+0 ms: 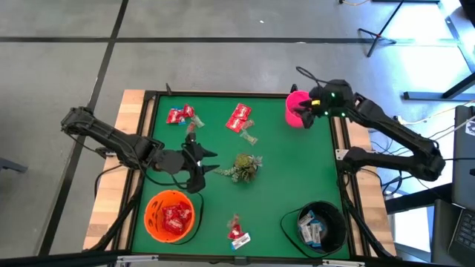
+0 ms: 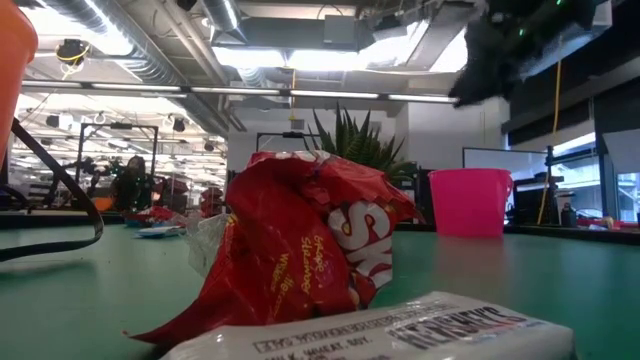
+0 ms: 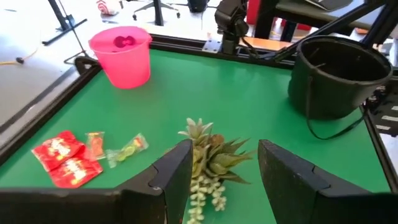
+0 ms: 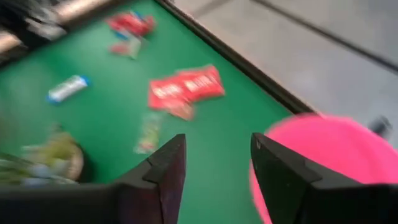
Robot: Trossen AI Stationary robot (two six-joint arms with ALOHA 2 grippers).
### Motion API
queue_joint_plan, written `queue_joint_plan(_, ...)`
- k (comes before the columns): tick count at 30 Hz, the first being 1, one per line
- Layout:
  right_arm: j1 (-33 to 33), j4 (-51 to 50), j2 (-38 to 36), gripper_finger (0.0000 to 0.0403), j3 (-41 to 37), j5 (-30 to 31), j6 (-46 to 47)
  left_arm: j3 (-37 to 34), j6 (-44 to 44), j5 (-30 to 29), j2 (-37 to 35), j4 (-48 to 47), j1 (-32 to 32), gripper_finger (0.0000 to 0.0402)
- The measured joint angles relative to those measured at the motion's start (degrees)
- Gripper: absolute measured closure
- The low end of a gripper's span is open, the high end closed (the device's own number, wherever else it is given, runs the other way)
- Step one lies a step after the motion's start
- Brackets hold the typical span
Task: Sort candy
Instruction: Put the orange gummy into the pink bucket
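Observation:
Candy lies scattered on the green mat: red packets (image 1: 178,115) near the far left, red packets (image 1: 239,117) with small clear-wrapped pieces (image 1: 249,136) at the far middle, and a red packet beside a white one (image 1: 236,231) near the front edge. The low view shows that near pair close up: the red packet (image 2: 300,250) and the white one (image 2: 400,330). My left gripper (image 1: 210,163) (image 3: 224,180) is open, high over the mat, its fingers facing the green sprig (image 1: 241,167) (image 3: 208,155). My right gripper (image 1: 308,110) (image 4: 217,165) is open, above the pink bowl (image 1: 297,110) (image 4: 323,155).
An orange bowl (image 1: 171,215) at the near left holds red packets. A black bowl (image 1: 318,226) at the near right holds white-and-blue packets. A raised dark rim (image 1: 338,148) frames the mat. Open green mat lies between the sprig and the black bowl.

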Motion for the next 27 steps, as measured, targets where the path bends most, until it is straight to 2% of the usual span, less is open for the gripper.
queue_joint_plan(3,5.8,3.6,-2.5,0.0237,0.0,1.5,1.2,0.0,1.2,0.0,2.6,3.1,0.0,0.023)
queue_joint_plan(5,9.6,5.8,-3.9,0.0241,0.0,2.6,1.8,0.0,2.6,2.0,5.0,4.4,-0.4,0.023)
queue_joint_plan(9,16.5,9.6,-5.8,0.0244,0.0,3.4,1.9,0.0,2.9,12.1,10.8,6.6,-1.4,0.023)
queue_joint_plan(11,19.4,10.1,-6.1,0.0244,0.0,5.1,1.9,0.0,2.3,18.3,13.4,8.2,-2.0,0.023)
queue_joint_plan(14,22.7,9.9,-6.1,0.0244,0.0,8.9,1.9,0.0,-0.9,24.1,17.0,8.4,-3.2,0.023)
queue_joint_plan(20,25.4,9.4,-5.9,0.0244,0.0,13.7,0.5,0.0,-4.9,31.2,23.8,11.3,-5.7,0.023)
queue_joint_plan(27,25.2,9.3,-5.9,0.0244,0.0,15.4,0.3,0.0,-1.4,32.2,29.6,16.2,-8.0,0.023)
